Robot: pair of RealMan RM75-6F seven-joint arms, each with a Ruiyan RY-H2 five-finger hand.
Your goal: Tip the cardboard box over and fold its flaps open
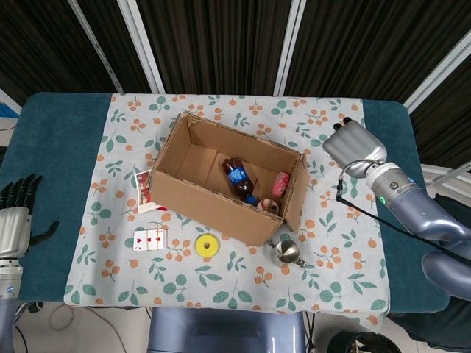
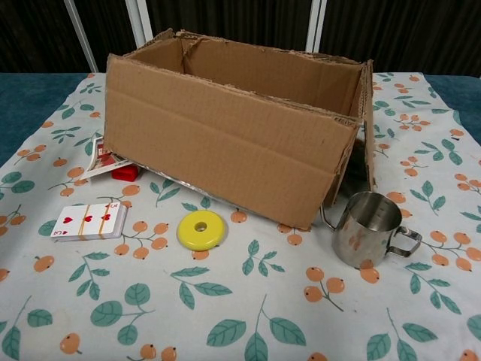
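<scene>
Standing upright with its mouth open to the ceiling, the brown corrugated cardboard box (image 1: pixel 221 187) occupies the centre of the white cloth printed with oranges and leaves (image 1: pixel 331 250), which covers the teal table (image 1: pixel 59 140). Inside the box lie a dark plastic bottle with a blue label (image 1: pixel 237 176) and a pink object (image 1: pixel 280 184). At 3 o'clock from the box, apart from it, the right hand (image 1: pixel 355 143) hovers with its back to the camera; whether its fingers are spread cannot be told. At 9 o'clock, off the cloth at the table's edge, the left hand (image 1: pixel 18 220) rests empty with fingers apart. At 5 o'clock stands a small steel cup with a handle (image 2: pixel 368 229), at 6 o'clock a yellow ring-shaped disc (image 2: pixel 201 229), at 7 o'clock a banded pack of playing cards (image 2: pixel 89 221), and at 8 o'clock a red packet (image 2: pixel 120 167) partly under the box.
</scene>
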